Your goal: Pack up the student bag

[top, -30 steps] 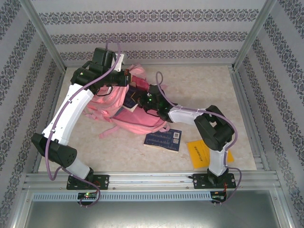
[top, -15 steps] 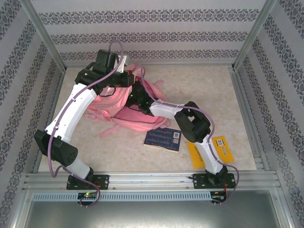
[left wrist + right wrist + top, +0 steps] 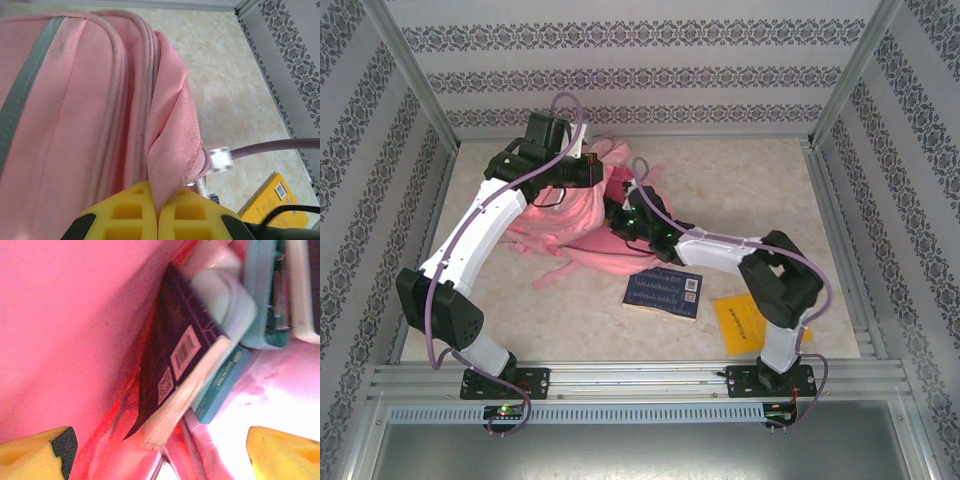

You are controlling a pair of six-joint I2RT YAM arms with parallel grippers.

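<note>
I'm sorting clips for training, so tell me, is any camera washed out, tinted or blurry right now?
Right wrist view: heavy pink-red cast inside the student bag, a blown-out white patch at lower right, though the barcode on the dark book shows clearly. Left wrist view: even light, fabric weave crisp above the left hand. Top external view: flat, even light, only faint shadows under the arms.

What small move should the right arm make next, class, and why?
Probably back the right arm out of the student bag. Its jaws stand wide open inside, holding nothing, the dark book already lies in there, and the left jaws pinch the bag's rim. A blue book waits on the table, likely the next pick.
</note>
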